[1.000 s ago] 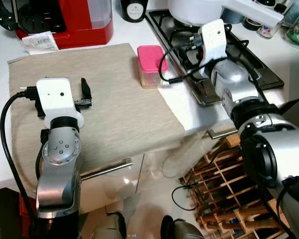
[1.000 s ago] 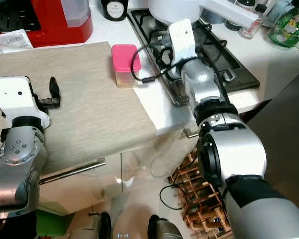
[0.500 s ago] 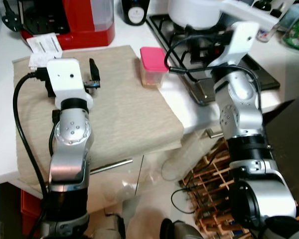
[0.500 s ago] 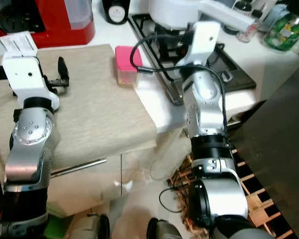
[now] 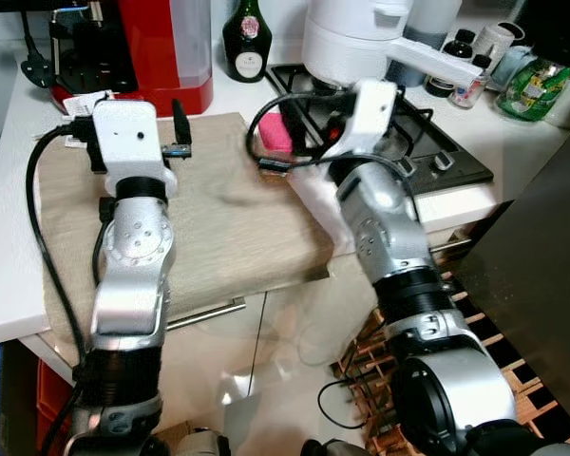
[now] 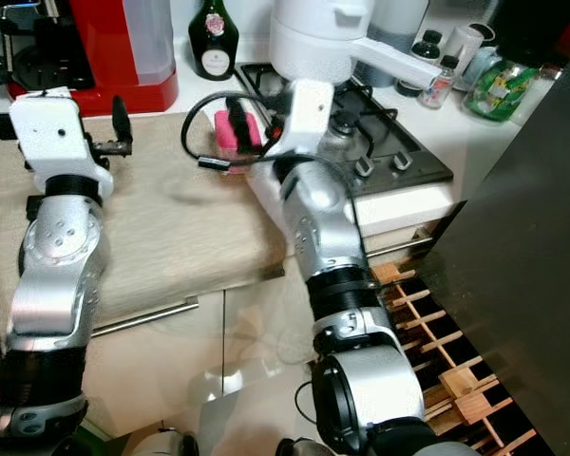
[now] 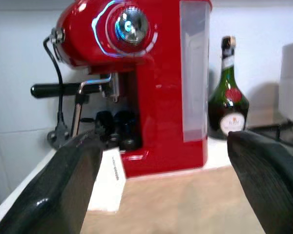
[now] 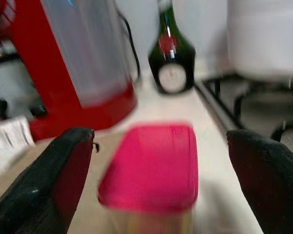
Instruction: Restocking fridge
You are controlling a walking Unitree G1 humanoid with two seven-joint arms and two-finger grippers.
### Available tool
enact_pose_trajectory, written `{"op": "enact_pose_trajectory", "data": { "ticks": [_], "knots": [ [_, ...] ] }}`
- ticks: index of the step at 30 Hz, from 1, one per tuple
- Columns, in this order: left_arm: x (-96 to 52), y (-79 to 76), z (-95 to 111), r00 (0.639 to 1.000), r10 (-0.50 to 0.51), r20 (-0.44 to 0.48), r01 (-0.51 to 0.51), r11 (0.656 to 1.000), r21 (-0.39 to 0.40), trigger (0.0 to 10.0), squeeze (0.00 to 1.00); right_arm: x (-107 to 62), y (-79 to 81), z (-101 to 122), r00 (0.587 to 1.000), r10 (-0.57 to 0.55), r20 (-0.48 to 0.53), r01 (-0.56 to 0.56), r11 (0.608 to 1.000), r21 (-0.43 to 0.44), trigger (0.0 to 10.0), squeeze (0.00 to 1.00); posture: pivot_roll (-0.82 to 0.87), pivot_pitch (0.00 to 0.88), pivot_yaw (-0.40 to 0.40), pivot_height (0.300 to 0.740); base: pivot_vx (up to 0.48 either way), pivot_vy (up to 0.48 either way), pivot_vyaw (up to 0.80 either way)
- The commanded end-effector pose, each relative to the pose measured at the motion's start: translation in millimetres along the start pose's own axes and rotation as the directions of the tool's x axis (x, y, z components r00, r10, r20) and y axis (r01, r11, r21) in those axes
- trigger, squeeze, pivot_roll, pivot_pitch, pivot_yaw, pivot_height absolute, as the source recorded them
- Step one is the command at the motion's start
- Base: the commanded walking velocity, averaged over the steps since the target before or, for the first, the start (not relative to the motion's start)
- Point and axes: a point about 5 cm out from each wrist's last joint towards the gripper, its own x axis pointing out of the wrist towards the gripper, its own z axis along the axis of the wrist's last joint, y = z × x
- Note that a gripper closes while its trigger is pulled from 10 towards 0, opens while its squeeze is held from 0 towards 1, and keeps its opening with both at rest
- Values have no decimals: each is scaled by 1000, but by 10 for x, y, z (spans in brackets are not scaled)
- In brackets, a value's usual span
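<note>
Right arm: you have it reaching across the counter, right gripper aimed at the pink-lidded container; fingers spread wide, one on each side, not touching it.
Left arm: raised over the beige cloth, left gripper pointed at the red coffee machine; fingers wide apart, holding nothing.
Container: stands at the cloth's far edge, just beside the gas hob, lid on; wrist view blurred.
Counter: white top; green bottle beside the coffee machine, white appliance on the hob behind.
Room: wooden wine rack on the floor below the counter, dark panel at your right.
</note>
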Motion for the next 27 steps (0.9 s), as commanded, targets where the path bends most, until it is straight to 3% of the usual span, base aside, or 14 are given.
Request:
{"op": "enact_pose_trajectory", "data": {
  "ticks": [1, 4, 9, 19, 23, 27],
  "knots": [
    [-76, 33, 77, 996, -83, 29, 83, 997, -1, 10000, 0, 22, 71, -62, 999, -4, -33, 4, 1000, -4, 10000, 0, 177, 12, -86, 740, 0, 0, 0],
    [-226, 144, 107, 988, -152, 19, 151, 988, 26, 10000, 0, 8, 103, -168, 997, -6, -74, 3, 999, -42, 10000, 0, 188, 20, -82, 740, 0, 0, 0],
    [-438, 261, 124, 982, -185, -30, 186, 982, 36, 10000, 0, -8, 112, -298, 993, -8, -118, 0, 997, -73, 10000, 0, 219, 29, -95, 740, 0, 0, 0],
    [-523, 270, 139, 979, -198, -58, 198, 980, 0, 10000, 0, 16, 115, -345, 988, -36, -153, 21, 995, -95, 10000, 0, 229, 23, -111, 740, 0, 0, 0],
    [-520, 223, 129, 968, -244, -64, 242, 969, -43, 10000, 0, 40, 66, -350, 984, -66, -168, 51, 994, -92, 10000, 0, 226, 19, -109, 740, 0, 0, 0],
    [-523, 145, 20, 947, -306, -93, 306, 952, -18, 10000, 0, 72, 30, -340, 980, -81, -182, 66, 994, -89, 10000, 0, 223, 20, -106, 740, 0, 0, 0]
  ]
}}
